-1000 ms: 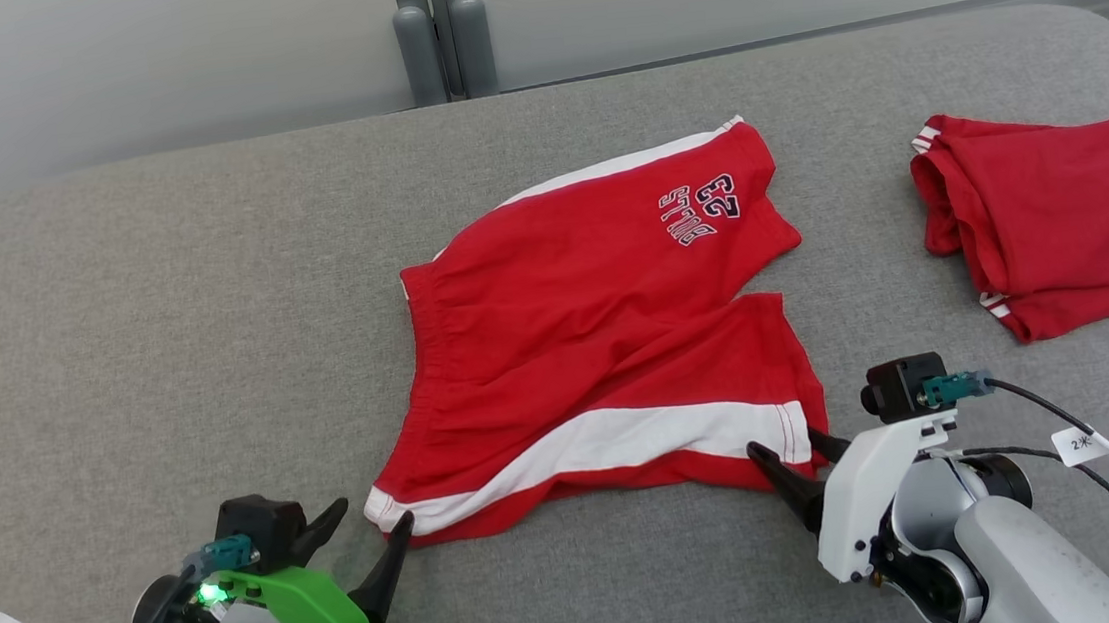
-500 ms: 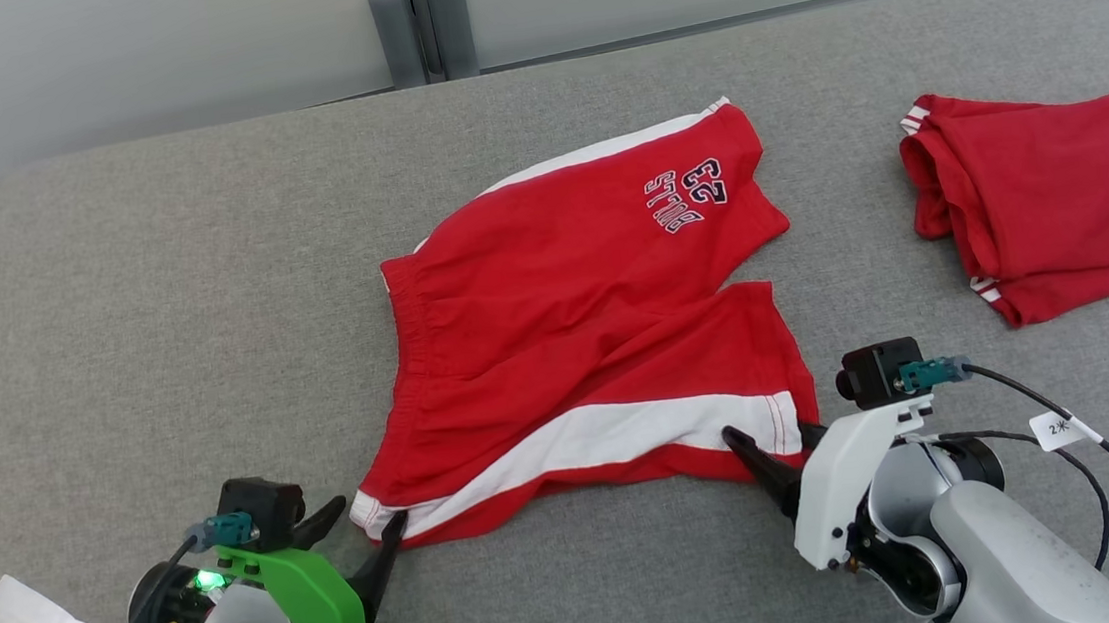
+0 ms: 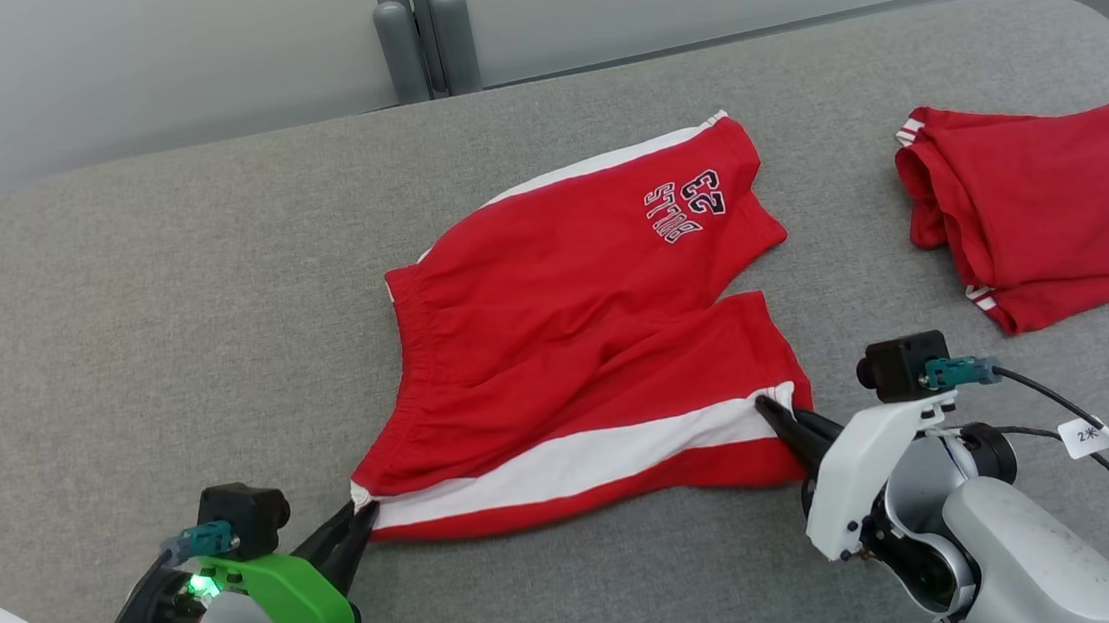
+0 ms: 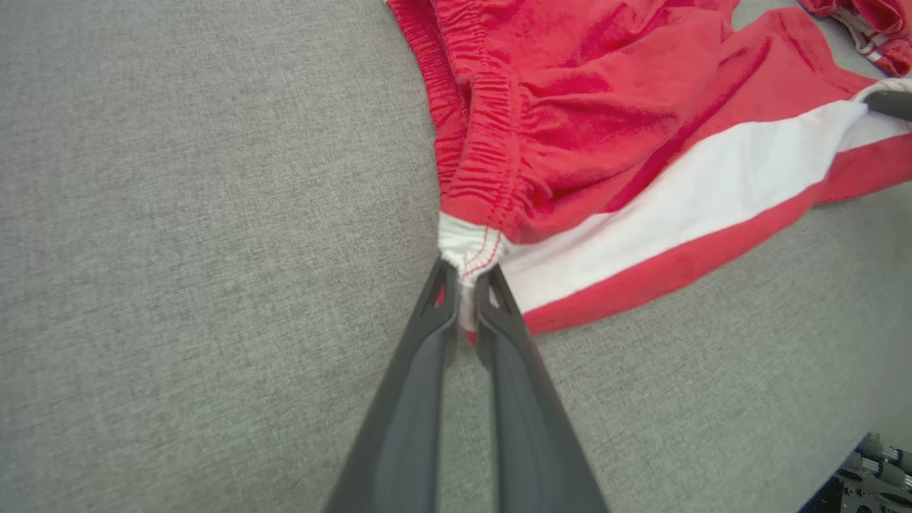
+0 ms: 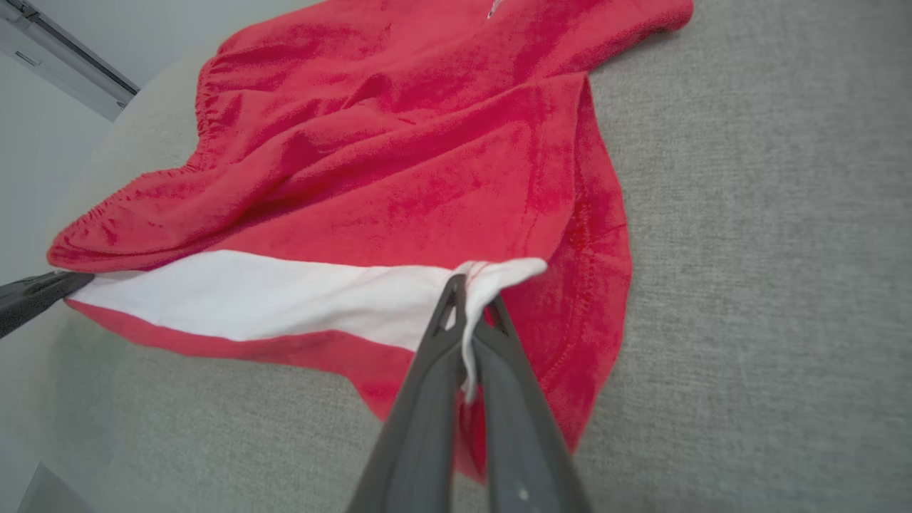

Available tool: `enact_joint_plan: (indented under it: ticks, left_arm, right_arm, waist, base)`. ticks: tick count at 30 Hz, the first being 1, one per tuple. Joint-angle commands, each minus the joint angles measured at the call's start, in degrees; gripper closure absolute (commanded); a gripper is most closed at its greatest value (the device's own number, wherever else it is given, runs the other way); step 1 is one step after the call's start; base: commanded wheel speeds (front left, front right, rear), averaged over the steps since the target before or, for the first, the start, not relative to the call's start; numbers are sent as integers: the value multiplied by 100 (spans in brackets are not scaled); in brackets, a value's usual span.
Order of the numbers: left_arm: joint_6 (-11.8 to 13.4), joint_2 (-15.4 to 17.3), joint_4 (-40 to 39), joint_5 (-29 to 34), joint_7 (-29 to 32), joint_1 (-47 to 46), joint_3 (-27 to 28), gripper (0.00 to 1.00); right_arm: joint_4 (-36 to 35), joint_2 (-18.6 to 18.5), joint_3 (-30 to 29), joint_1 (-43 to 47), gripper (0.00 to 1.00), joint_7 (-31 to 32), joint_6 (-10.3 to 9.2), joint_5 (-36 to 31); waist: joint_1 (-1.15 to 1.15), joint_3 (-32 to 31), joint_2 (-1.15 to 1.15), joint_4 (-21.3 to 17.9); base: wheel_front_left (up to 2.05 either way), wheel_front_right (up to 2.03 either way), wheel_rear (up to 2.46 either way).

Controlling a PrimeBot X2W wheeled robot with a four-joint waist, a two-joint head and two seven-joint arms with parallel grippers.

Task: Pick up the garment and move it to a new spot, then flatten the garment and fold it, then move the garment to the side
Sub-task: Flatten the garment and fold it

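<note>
Shorts handle soft, light and floppy; your left gripper and right gripper have jaws clamped on the near corners.

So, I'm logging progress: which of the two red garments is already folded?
The red garment at the far right, doubled over; the printed shorts at centre lie spread out.

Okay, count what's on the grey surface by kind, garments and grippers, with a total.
Red garments: 2, the spread shorts and the folded garment
Grippers: 2, the left gripper and the right gripper, both pinching the shorts
Total: 4
</note>
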Motion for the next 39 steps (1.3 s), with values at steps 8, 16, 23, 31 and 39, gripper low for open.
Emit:
enact_joint_plan:
  ticks: [8,16,23,31,39]
  left_arm:
    - [48,175,-405,-212,-227,235,153,100]
    - [379,86,-947,-740,251,-363,607,100]
    - [304,-34,-605,-928,1222,-1945,672,100]
    - [143,-325,731,-601,1858,-4359,528,100]
    - [91,-490,1919,-22,1796,-6497,357,100]
  right_arm:
    - [-637,-330,71,274,100,-572,-1,620]
    - [-1256,-852,76,-133,100,-1359,-2,1180]
    - [-1240,-1127,386,-1471,100,-1773,-2,1715]
    - [-422,-1381,1071,-3896,100,-1857,-1,1934]
    - [448,-1228,1478,-6142,100,-2099,-2,2243]
  waist:
    - [0,-194,0,-14]
    - [0,59,0,-43]
    - [0,682,0,-59]
    - [0,1644,0,-6]
    - [0,2226,0,-72]
  base:
    - [0,0,0]
    - [0,0,0]
    - [0,0,0]
    - [0,0,0]
    - [0,0,0]
